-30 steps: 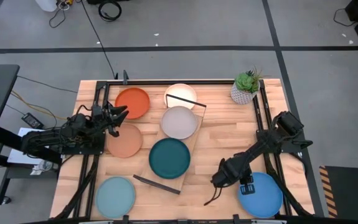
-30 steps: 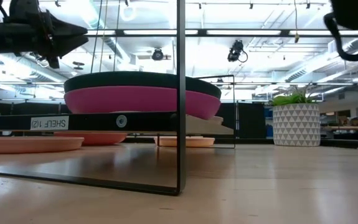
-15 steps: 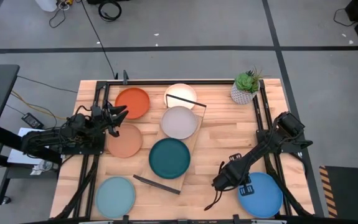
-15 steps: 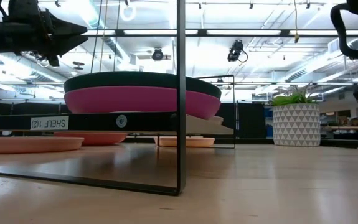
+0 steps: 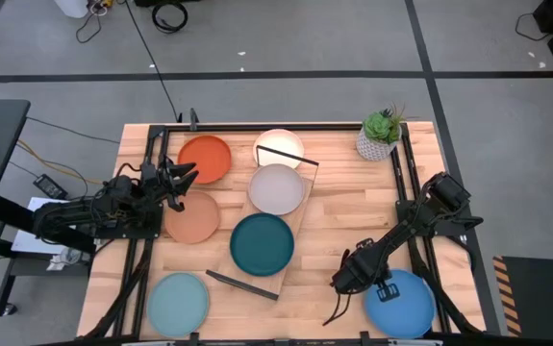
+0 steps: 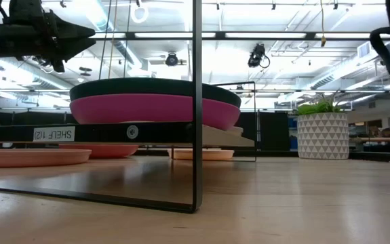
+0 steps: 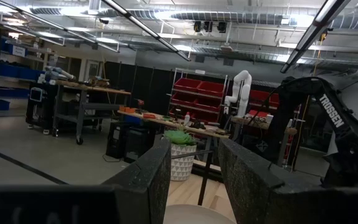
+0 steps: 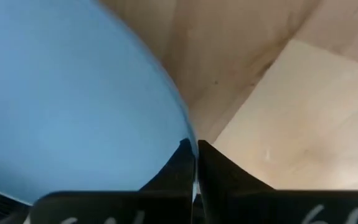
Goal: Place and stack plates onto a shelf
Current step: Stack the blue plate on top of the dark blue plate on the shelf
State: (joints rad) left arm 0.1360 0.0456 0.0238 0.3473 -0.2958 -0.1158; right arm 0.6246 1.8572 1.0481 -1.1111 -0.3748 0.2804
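Right gripper: low at the front right of the table, at the rim of the blue plate; fingers nearly pressed together on that rim.
Left gripper: waiting above the left edge, near the orange plate and peach plate; fingers parted, holding nothing.
Shelf: mid-table, carrying the grey plate and dark teal plate, the latter on top of a pink plate.
Cream plate: behind the shelf.
Light blue plate: front left corner.
Potted plant: back right corner.
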